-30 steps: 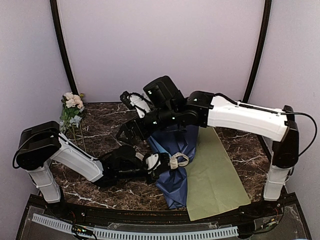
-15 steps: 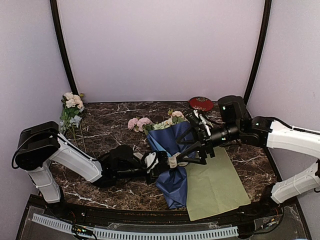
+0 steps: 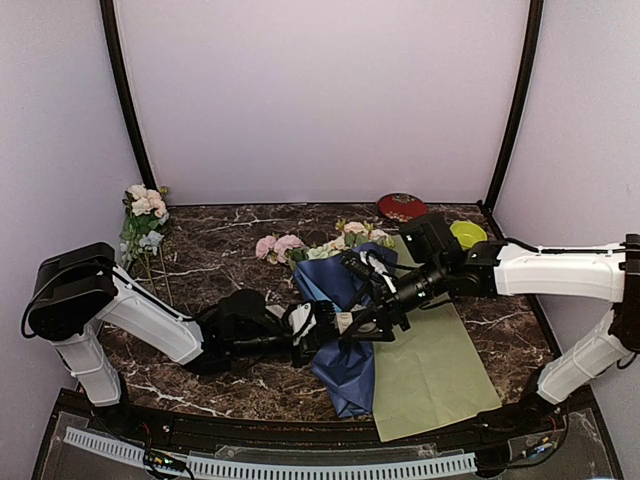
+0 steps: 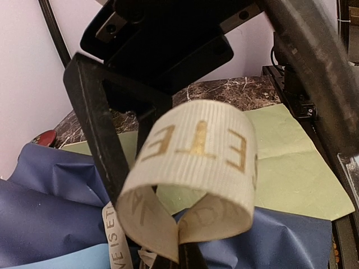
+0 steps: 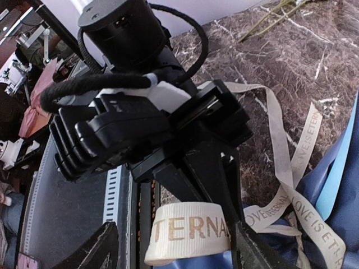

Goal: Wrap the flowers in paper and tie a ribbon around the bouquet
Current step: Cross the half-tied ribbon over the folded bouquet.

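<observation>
Left pincer (image 3: 325,323) pressed together, pinching a curled loop of ribbed cream ribbon (image 4: 196,151) with gold lettering. Right pincer (image 3: 358,328) spread, one finger on either side of that loop. Beneath: creased navy paper (image 3: 345,375) cone mid-tabletop (image 3: 220,240), pink-cream flowers (image 3: 285,245) poking out its far end. Matte yellow-green sheet (image 3: 430,360) lies flat on the right.

Soft, even light fills the overhead view, and shadows on the dark marble worktop (image 3: 230,245) are faint. In the left wrist view the ribbon (image 4: 196,145) is sharp (its lettering readable), while the dark foreground nearest the lens blurs. The right wrist view is bright, slightly soft toward its edges.
</observation>
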